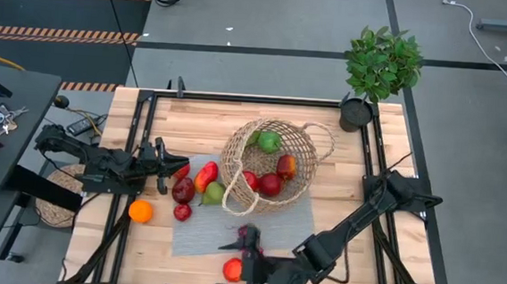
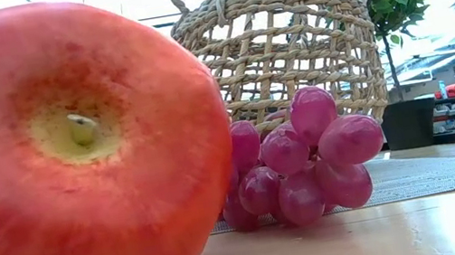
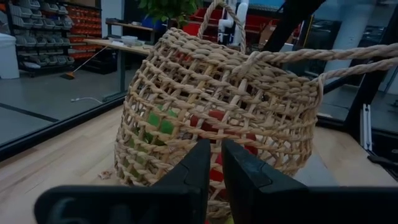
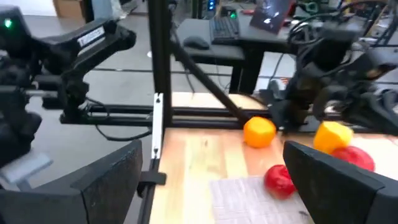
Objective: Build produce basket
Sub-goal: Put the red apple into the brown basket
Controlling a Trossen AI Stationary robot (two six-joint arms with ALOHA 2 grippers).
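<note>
The basket (image 1: 271,166) lies tipped on its side at the table's centre, holding a green apple (image 1: 270,142) and red apples (image 1: 270,184). The left gripper (image 1: 164,166) sits at nine o'clock from it, fingers clenched on nothing, beside a pepper (image 1: 204,176). The right gripper (image 1: 243,259) moves at six o'clock, fingers spread wide, near the grapes (image 2: 297,160) and a large apple (image 2: 77,160). An orange (image 1: 140,211) lies at eight o'clock.

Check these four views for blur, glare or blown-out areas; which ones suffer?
Low view: the red apple looms very close to the lens, and the background above the wicker basket is blown out white. Right wrist view: soft and smeared, the orange hazy. High and left wrist views: evenly lit, sharp.
</note>
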